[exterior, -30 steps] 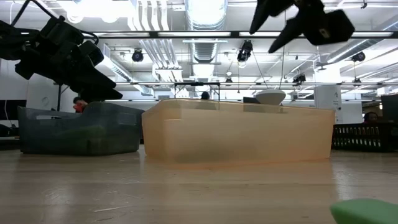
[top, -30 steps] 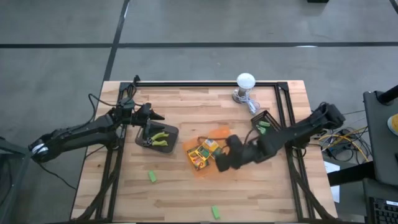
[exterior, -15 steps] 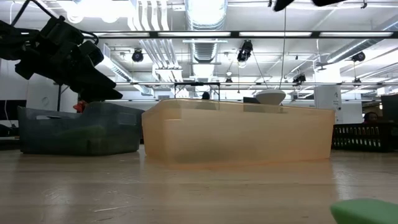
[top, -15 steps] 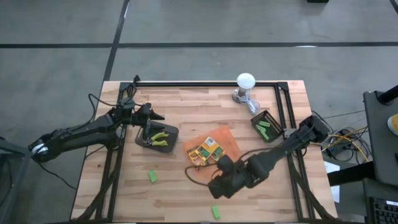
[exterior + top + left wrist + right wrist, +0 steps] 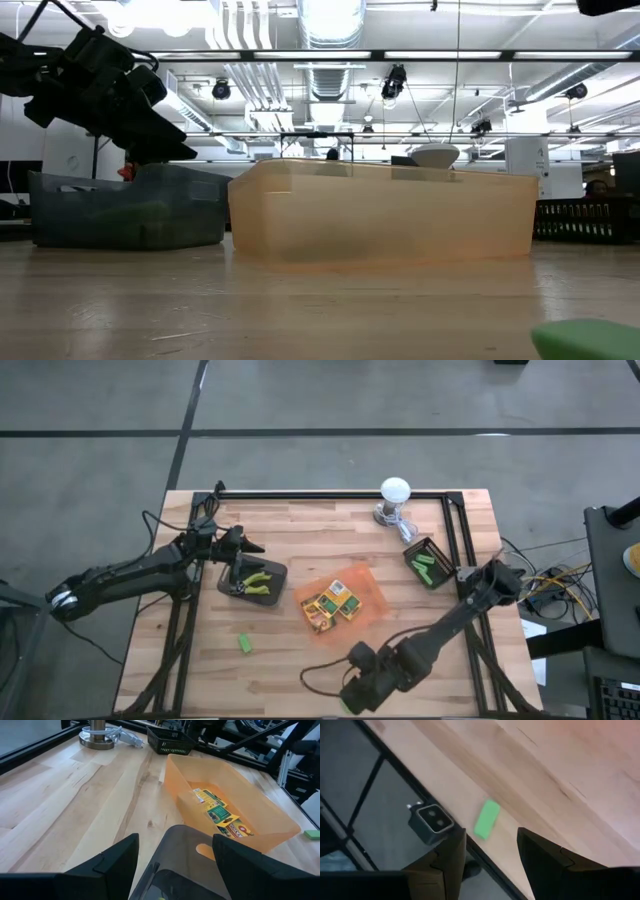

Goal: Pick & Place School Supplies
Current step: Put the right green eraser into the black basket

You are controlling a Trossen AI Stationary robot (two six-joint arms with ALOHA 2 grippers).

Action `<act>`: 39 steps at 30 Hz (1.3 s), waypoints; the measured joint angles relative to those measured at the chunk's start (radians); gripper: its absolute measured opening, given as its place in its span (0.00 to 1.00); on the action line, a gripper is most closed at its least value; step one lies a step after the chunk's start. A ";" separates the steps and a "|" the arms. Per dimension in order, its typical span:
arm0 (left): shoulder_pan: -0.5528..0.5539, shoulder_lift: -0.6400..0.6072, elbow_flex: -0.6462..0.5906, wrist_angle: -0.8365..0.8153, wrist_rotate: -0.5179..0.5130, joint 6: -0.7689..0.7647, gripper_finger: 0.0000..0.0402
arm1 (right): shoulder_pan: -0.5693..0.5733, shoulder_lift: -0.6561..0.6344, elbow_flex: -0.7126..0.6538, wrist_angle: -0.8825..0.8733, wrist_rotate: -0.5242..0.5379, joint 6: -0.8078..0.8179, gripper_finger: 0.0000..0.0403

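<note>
My right gripper (image 5: 491, 840) is open and hovers near the table's near edge, above a small bright green piece (image 5: 486, 819) lying flat on the wood; in the high view that gripper (image 5: 354, 685) is low in the picture. My left gripper (image 5: 175, 842) is open and waits above the dark bin (image 5: 252, 578), where a pair of yellow-green-handled pliers lies. Yellow-and-green crayon boxes (image 5: 332, 603) lie in the orange tray (image 5: 368, 588). Another green piece (image 5: 244, 643) lies on the bare wood left of the tray.
A black basket (image 5: 425, 563) with green pieces stands by the right edge, and a white lamp (image 5: 395, 490) with its cable stands at the far edge. A small camera (image 5: 432, 818) sits at the near edge beside the green piece. Bare wood stretches between the tray and the near edge.
My right gripper has swung from over the orange tray toward the table's near edge and now hangs above the green piece there; in the low view it has left the picture at the top. The crayon boxes in the tray are uncovered again.
</note>
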 joint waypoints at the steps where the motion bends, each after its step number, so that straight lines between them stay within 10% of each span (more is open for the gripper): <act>1: 0.000 0.000 0.000 -0.001 0.000 0.000 0.65 | 0.007 0.006 0.000 0.017 0.011 -0.008 0.43; 17: 0.000 0.000 0.000 0.000 0.000 0.000 0.65 | 0.113 0.014 -0.030 0.241 0.270 -0.033 0.41; 39: 0.000 0.000 0.000 0.000 0.000 0.000 0.65 | 0.054 -0.010 -0.386 1.106 0.173 -0.463 0.41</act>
